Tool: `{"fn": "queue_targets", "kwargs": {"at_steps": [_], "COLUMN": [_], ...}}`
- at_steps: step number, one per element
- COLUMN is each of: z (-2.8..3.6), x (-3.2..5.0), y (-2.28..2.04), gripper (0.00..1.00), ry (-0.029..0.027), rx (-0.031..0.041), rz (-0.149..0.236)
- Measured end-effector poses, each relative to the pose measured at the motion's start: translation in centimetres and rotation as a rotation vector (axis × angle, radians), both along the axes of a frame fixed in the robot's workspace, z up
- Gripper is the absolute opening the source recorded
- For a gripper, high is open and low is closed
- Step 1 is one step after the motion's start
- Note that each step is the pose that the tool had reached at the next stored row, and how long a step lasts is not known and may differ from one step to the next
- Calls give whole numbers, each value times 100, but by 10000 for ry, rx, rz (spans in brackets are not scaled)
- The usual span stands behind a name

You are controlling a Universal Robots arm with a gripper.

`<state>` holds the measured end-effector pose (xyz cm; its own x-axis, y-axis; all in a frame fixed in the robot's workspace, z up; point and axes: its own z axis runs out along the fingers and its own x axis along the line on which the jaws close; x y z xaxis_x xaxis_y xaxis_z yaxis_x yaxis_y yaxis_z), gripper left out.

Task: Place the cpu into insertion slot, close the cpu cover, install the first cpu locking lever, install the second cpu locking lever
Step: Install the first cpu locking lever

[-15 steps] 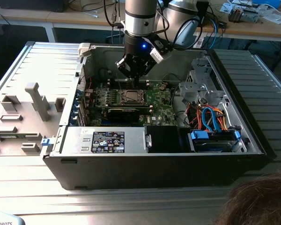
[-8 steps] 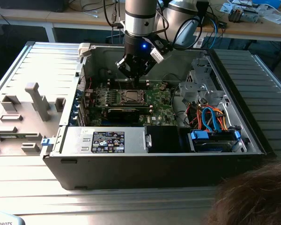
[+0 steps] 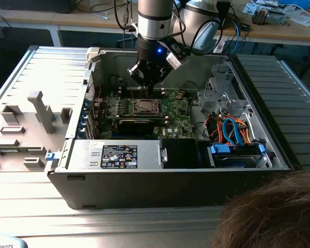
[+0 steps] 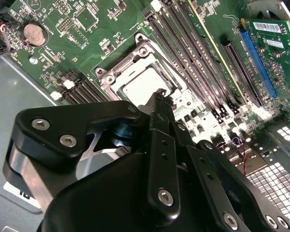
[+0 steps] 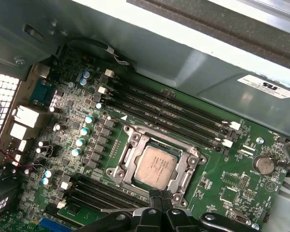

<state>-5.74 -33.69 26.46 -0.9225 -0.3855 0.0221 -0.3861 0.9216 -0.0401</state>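
Black two-finger gripper [image 5: 159, 197] has its tips pressed together, nothing pinched, right at the edge of the square silver-rimmed insertion slot [image 5: 135, 138], where the small pale silver-grey cpu [image 5: 156, 165] sits framed by the thin silvery cpu cover [image 5: 127, 155], with blue and orange cables [image 3: 232, 129] off to the exterior view's right.

A: What colour is the motherboard [image 5: 217, 169]?
B: Green, with black memory slots [image 5: 169, 113].
A: And the cpu [image 5: 156, 166]?
B: Pale silver-grey, inside the silvery rim of the insertion slot [image 5: 135, 138]. The tool [image 5: 160, 195] is black, the cables [image 3: 231, 132] blue and orange.
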Motion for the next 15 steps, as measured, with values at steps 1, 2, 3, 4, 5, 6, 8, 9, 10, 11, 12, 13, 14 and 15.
{"fn": "queue_targets", "kwargs": {"at_steps": [1, 2, 3, 4, 5, 6, 8, 9, 10, 11, 12, 13, 14, 15], "z": [0, 0, 0, 0, 0, 0, 0, 0, 0, 0, 0, 0, 0, 0], "x": [0, 0, 0, 0, 0, 0, 0, 0, 0, 0, 0, 0, 0, 0], "y": [0, 0, 0, 0, 0, 0, 0, 0, 0, 0, 0, 0, 0, 0], "gripper": [11, 11, 11, 11, 11, 11, 11, 11, 11, 11, 11, 11, 11, 11], "ry": [0, 0, -1, 0, 0, 0, 0, 0, 0, 0, 0, 0, 0, 0], "rx": [0, 1, 1, 1, 1, 0, 0, 1, 0, 0, 0, 1, 0, 0], "rz": [21, 47, 67, 89, 108, 133, 197, 217, 242, 269, 291, 317, 364, 404]}}
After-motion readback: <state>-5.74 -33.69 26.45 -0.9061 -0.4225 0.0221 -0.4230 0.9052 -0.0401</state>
